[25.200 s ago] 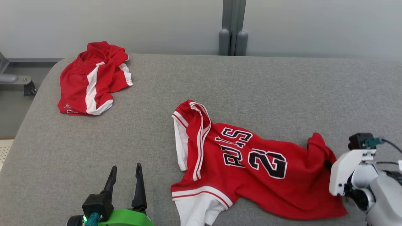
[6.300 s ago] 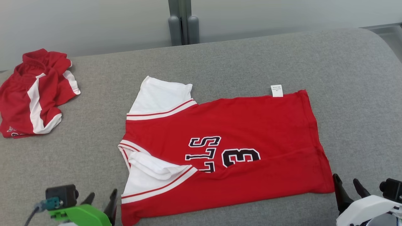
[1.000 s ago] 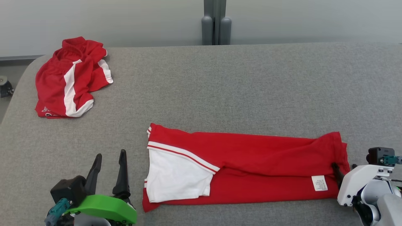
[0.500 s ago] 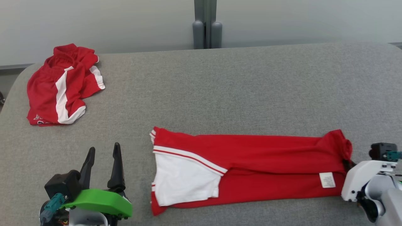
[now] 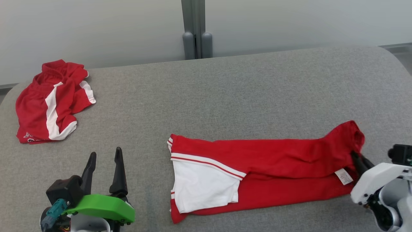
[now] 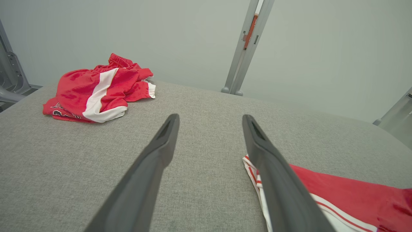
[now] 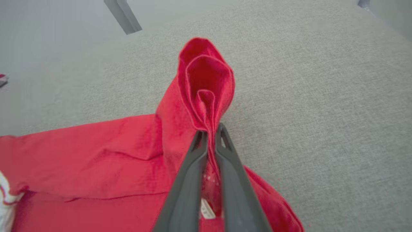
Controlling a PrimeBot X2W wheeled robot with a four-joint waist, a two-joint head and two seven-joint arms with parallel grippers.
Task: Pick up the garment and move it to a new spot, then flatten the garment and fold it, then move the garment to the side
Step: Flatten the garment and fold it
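- Work surface: a grey fabric-covered table (image 5: 225,96) with rounded corners. Behind it are a pale wall and a grey vertical post (image 5: 194,29).
- Task item: a red jersey (image 5: 273,161), folded lengthwise into a long band. It lies on the near half of the table, right of centre in the head view, running left to right.
- Jersey, left end: a white sleeve (image 5: 202,187) with red-and-white trim lies flat on top of the band.
- Jersey, right end: the hem is raised off the table and bunched into a loose upright loop. The rest of the band lies flat on the fabric.
- A white care label (image 5: 343,176) shows near the right end, just beside the gripping fingers.
- Right gripper (image 5: 355,157): jaws closed on the hem at the jersey's right end. In the right wrist view the two dark fingers nearly meet, red cloth is pinched between their tips, and the loop rises beyond them.
- Left gripper (image 5: 105,153): jaws spread wide with nothing between them. It sits at the lower left of the head view, fingers pointing away from the robot, near the jersey's left end but apart from it. It is held clear of the table.
- Other item: crumpled red shorts (image 5: 48,103) with a white side stripe lie at the far left corner of the table, well apart from the jersey and both grippers.
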